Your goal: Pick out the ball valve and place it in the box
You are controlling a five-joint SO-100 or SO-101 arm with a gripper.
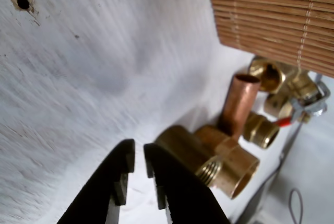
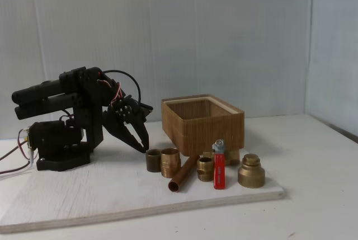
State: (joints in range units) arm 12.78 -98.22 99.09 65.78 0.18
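The ball valve (image 2: 218, 167) stands on the white board in front of the box, its red lever pointing toward the camera and a silver nut on top. In the wrist view the ball valve (image 1: 300, 110) sits at the far right, in plain view beside brass fittings. The brown ribbed box (image 2: 202, 121) stands behind the row of parts, and one corner of the box (image 1: 271, 15) shows at the top right of the wrist view. My gripper (image 2: 141, 144) hangs just left of the leftmost brass fitting. The gripper (image 1: 138, 153) is shut, a thin slit between its fingers, holding nothing.
Two brass fittings (image 2: 162, 160) stand right of the gripper, and they (image 1: 209, 156) lie close beside the fingers. A copper pipe (image 2: 183, 174) lies tilted, with a small fitting (image 2: 205, 168) and a large brass fitting (image 2: 251, 172) further right. The board's front edge (image 2: 168, 209) is near.
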